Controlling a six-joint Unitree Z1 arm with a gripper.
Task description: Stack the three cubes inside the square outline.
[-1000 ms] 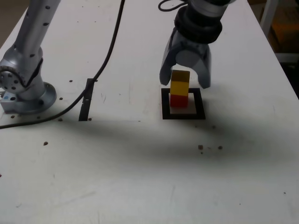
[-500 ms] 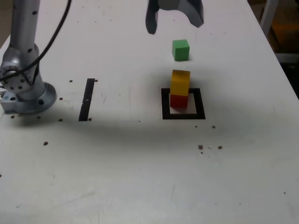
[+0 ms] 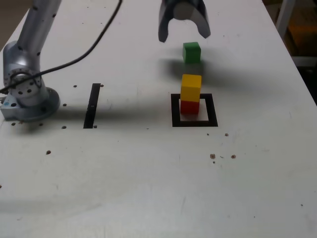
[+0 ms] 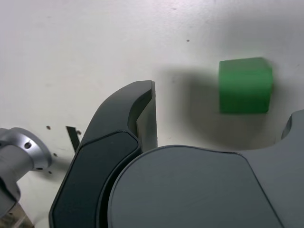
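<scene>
Exterior view: yellow cube [image 3: 191,88] sits squarely atop red cube [image 3: 189,106].

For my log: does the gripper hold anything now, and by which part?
Nothing. The gripper is open above the green cube, which sits on the table.

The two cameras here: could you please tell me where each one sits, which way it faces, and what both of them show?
Exterior view: off the arm, high at the table's near edge, looking down across it at the square outline, the yellow cube on the red cube, the arm's base and the open gripper.
Wrist view: on the wrist, looking down past one dark finger at the tabletop.
Shared: the green cube, lying alone on the table outside the outline, and the gripper.
</scene>
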